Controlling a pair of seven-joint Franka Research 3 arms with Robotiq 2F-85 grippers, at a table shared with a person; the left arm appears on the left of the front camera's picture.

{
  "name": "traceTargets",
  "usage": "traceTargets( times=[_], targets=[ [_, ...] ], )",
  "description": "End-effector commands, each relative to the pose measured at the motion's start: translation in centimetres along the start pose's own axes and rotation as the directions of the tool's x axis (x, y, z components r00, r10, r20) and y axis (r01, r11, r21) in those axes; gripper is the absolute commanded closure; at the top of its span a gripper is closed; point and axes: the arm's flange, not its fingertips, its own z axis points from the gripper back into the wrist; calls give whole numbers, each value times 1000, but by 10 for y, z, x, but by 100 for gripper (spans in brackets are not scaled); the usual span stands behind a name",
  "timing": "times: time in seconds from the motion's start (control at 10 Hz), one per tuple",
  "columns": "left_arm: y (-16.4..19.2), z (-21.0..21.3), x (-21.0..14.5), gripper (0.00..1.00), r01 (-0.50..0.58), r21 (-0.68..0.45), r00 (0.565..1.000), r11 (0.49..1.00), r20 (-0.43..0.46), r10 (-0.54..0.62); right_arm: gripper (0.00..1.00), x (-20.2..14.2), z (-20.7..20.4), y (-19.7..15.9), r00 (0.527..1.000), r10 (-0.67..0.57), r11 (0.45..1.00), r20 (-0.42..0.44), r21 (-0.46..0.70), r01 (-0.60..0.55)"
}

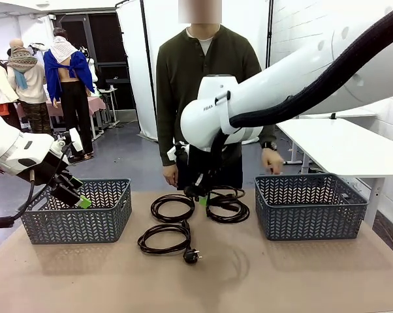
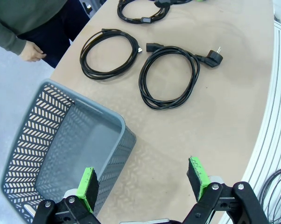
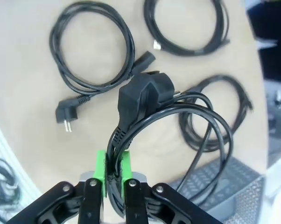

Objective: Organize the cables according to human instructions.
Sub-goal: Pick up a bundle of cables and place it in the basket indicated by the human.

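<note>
while right fingers (image 3: 100, 170) clamp cable (image 3: 147, 93) over tan table (image 1: 281, 274), left fingers (image 2: 89, 189) spread near basket (image 2: 31, 140).

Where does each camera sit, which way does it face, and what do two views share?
Front: fixed between left arm and right arm, both showing, facing across the table at the person.
Left wrist: on that arm, looking down past the open left end effector at the left basket.
Right wrist: on that arm, looking down the right end effector, shut on a cable.
Shared: all see the near cable and its plug.
</note>
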Motion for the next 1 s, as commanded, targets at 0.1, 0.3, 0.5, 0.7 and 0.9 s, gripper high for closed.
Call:
traceTargets(
  times=[0.1,0.3,0.5,0.7,0.9],
  targets=[
    [-1,0,-4,0,-7,-6,1000,1000,5,7,100,-19,24,-27,985,168,986,-40,-7,-169],
    [-1,0,-4,0,-7,-6,1000,1000,5,7,100,-43,34,-36,971,234,972,-47,21,-233],
    [-1,0,-4,0,-7,-6,1000,1000,5,7,100,-59,41,-46,966,251,968,-66,7,-251],
    [-1,0,-4,0,-7,-6,1000,1000,5,7,100,-70,37,-50,967,241,970,-79,-1,-242],
    [-1,0,-4,0,-7,-6,1000,1000,5,7,100,-60,41,-54,971,229,973,-65,16,-228]
  ],
)
